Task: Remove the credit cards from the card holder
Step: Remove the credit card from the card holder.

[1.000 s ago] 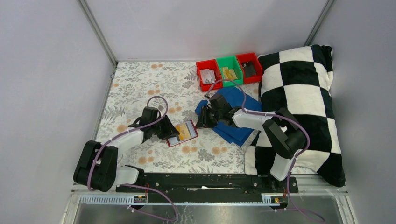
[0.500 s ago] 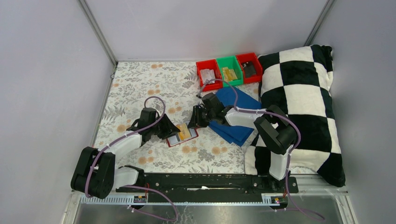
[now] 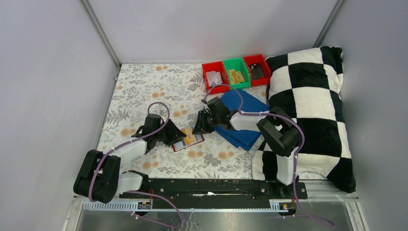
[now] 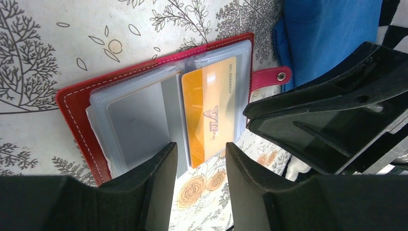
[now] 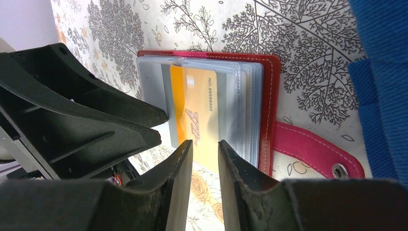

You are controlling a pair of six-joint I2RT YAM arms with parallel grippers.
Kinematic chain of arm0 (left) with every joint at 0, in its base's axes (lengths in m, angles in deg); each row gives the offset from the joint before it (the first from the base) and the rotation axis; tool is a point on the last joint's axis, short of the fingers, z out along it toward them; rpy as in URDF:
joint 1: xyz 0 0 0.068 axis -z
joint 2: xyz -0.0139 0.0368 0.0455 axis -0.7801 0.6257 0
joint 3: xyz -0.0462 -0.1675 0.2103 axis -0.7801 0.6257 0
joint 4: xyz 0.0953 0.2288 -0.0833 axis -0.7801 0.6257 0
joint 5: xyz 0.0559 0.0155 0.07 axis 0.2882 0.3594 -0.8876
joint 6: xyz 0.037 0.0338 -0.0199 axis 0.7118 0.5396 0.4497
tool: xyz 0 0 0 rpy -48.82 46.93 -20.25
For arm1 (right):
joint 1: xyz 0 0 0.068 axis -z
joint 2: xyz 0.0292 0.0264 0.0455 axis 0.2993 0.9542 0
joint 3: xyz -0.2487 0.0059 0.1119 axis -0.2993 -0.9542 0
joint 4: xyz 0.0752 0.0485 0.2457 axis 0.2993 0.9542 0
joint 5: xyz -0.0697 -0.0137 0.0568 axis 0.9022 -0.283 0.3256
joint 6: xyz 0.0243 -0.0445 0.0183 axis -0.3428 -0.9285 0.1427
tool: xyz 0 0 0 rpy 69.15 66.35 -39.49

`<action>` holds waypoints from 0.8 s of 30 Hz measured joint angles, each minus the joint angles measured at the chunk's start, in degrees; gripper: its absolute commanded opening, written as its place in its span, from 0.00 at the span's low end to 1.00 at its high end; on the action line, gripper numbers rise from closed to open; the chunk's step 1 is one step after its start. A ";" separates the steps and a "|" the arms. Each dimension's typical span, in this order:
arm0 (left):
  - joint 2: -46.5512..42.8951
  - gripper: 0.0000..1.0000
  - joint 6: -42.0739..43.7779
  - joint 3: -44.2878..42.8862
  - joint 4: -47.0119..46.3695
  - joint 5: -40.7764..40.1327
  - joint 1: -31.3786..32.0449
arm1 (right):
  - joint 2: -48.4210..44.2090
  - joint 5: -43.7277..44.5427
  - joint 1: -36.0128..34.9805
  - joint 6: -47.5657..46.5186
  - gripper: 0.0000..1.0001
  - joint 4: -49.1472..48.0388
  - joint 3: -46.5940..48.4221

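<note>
The red card holder [image 3: 180, 147] lies open on the floral cloth, its strap tab [image 4: 267, 77] pointing to the blue cloth. A tan-yellow card [image 4: 211, 110] sticks partly out of a clear sleeve; a grey card [image 4: 137, 125] sits in the page beside it. No pale blue-white card shows. My left gripper [image 4: 201, 156] is open at the holder's near edge, one finger over the grey page. My right gripper [image 5: 205, 149] is open by a narrow gap, its tips over the yellow card's [image 5: 197, 110] protruding end. In the top view the left gripper [image 3: 177, 137] and right gripper [image 3: 196, 129] flank the holder.
A folded blue cloth [image 3: 243, 118] lies just right of the holder. Two red bins [image 3: 214, 77] [image 3: 256, 67] and a green bin [image 3: 236, 72] stand at the back. A black-and-white checkered pillow [image 3: 308, 106] fills the right side. Grey walls enclose the table.
My right gripper has moved left off the blue cloth to the holder's edge. My left gripper has opened slightly wider. The holder stayed in place.
</note>
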 measured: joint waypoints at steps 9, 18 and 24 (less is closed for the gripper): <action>0.52 0.46 -0.63 0.44 -1.92 0.09 0.00 | 1.42 -1.29 0.00 0.90 0.33 -1.18 0.02; 0.61 0.46 -0.72 0.48 -2.05 -0.09 0.00 | 2.05 -2.45 0.00 1.79 0.34 -2.49 0.02; 0.61 0.46 -0.61 0.50 -2.05 -0.09 0.00 | 2.34 -2.78 0.00 2.73 0.33 -3.63 -0.20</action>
